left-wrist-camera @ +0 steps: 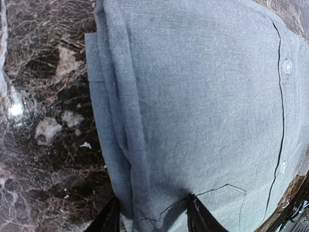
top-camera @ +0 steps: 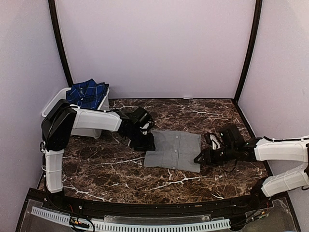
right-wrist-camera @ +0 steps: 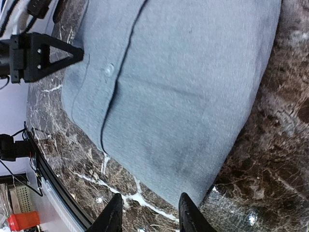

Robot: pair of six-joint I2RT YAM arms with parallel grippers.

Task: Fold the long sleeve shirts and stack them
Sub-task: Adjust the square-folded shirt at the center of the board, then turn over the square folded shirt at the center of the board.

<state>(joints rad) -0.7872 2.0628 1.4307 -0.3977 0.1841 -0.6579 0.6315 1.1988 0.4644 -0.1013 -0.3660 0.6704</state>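
- The grey shirt (top-camera: 173, 151) is lying folded on the tabletop (top-camera: 96, 169); the plaid shirt (top-camera: 87, 93) is sitting in the white tub (top-camera: 49, 105).
- The left gripper (left-wrist-camera: 153, 199) is straddling the grey shirt's folded edge, jaws part open.
- The right gripper (right-wrist-camera: 150, 195) is hovering part open at its corner, holding nothing.

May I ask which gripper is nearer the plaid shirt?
Left. The left gripper is right of the plaid shirt; the right gripper is farther, past the grey shirt.

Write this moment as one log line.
grey shirt: folded, flat on table | plaid shirt: in white tub | left gripper: open, shirt's left edge | right gripper: open, right edge
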